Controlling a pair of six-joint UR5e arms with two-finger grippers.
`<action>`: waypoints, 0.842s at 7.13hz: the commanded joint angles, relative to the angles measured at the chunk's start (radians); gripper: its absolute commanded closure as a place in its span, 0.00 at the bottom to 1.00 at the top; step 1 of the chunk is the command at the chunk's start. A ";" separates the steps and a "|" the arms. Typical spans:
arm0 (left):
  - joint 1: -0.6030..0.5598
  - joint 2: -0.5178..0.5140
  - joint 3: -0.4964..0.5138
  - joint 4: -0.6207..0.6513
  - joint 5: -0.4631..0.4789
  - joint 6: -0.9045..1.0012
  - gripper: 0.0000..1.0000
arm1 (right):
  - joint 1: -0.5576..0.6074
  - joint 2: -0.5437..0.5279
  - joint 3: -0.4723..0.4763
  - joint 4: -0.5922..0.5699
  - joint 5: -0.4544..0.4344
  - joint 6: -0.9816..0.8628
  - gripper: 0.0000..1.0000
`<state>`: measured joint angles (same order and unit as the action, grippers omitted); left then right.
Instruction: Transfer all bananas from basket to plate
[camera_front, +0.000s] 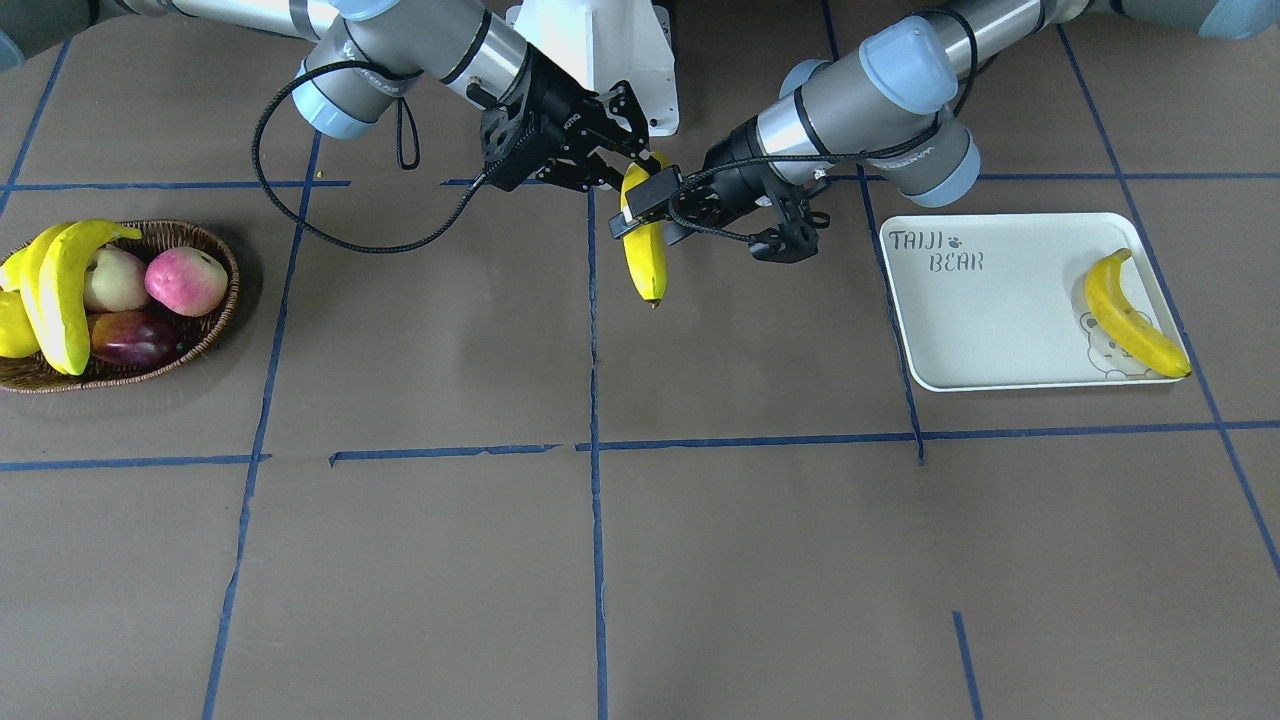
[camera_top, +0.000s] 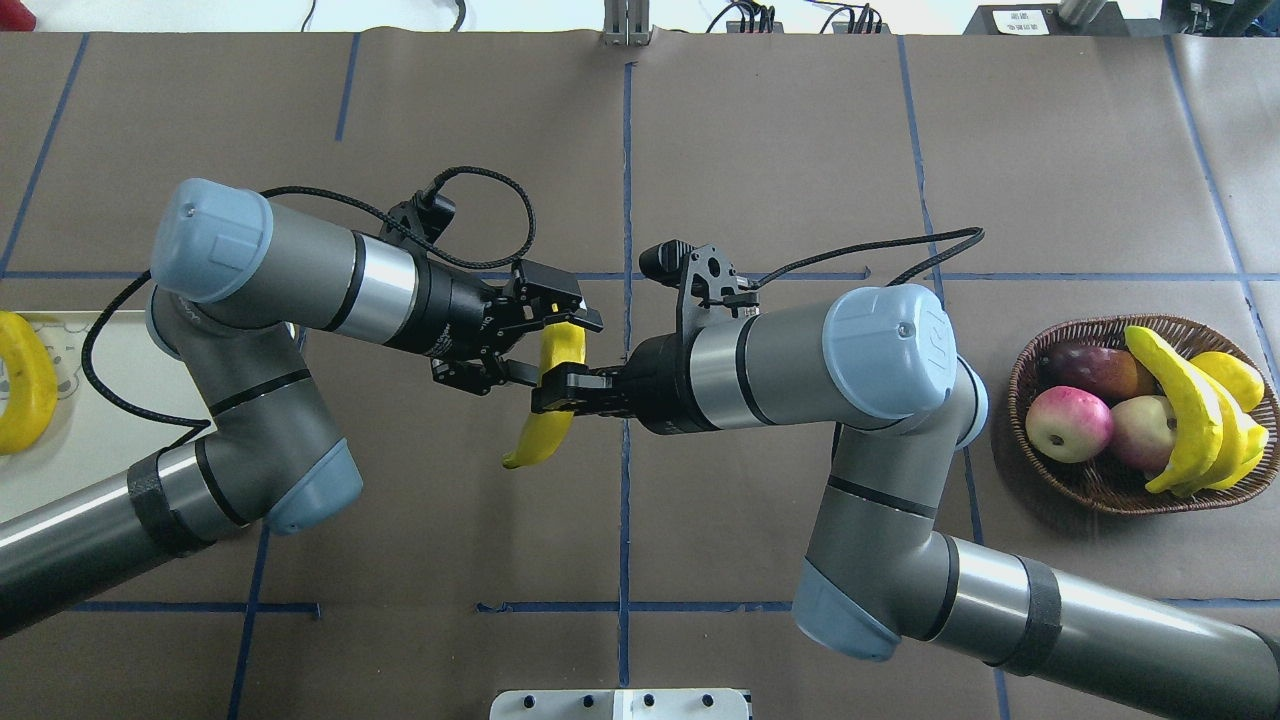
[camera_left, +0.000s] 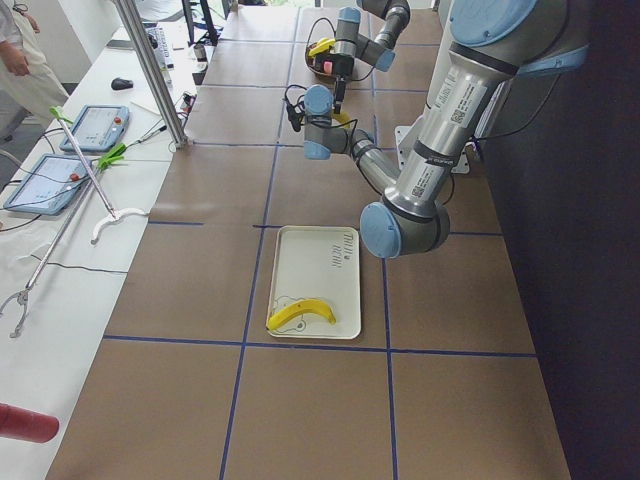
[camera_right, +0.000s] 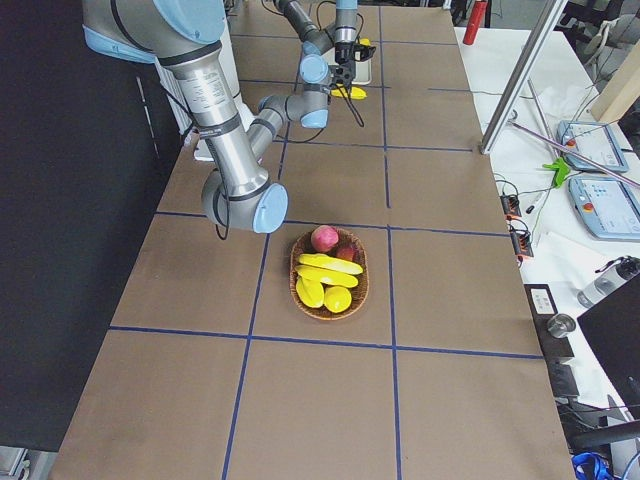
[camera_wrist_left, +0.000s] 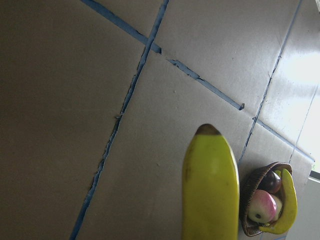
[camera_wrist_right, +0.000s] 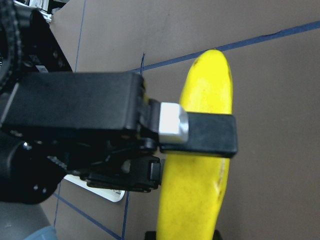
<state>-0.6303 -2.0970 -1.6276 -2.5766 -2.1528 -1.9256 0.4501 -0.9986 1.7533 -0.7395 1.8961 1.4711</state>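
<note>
We list one curved bright-yellow banana (camera_front: 645, 255), aloft mid-table, pinched by the right gripper (camera_top: 558, 392); the left gripper (camera_top: 550, 347) flanks it, wide open. Another banana (camera_front: 1130, 315) lies on the off-white rectangular tray (camera_front: 960, 330) lettered "TAIJI BEAR"; more lie in the dark wicker basket (camera_front: 218, 255).

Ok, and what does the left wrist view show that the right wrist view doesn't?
Only the left wrist view shows the basket, holding a pink apple and another banana. Only the right wrist view shows the left gripper, one finger lying across the held banana, and a corner of the white tray. Both show that held banana running up from the bottom edge, over the brown table with blue tape lines.
</note>
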 joint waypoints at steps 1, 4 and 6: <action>0.007 -0.008 -0.001 0.003 0.008 -0.001 0.28 | -0.004 0.000 0.002 0.002 -0.002 0.000 0.98; 0.003 -0.002 -0.015 0.010 0.007 -0.012 1.00 | -0.004 0.002 0.005 0.008 0.000 0.000 0.82; -0.002 0.000 -0.024 0.061 0.008 -0.012 1.00 | -0.004 0.003 0.006 0.002 -0.002 0.014 0.01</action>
<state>-0.6290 -2.0981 -1.6479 -2.5356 -2.1442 -1.9368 0.4462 -0.9967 1.7583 -0.7328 1.8963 1.4754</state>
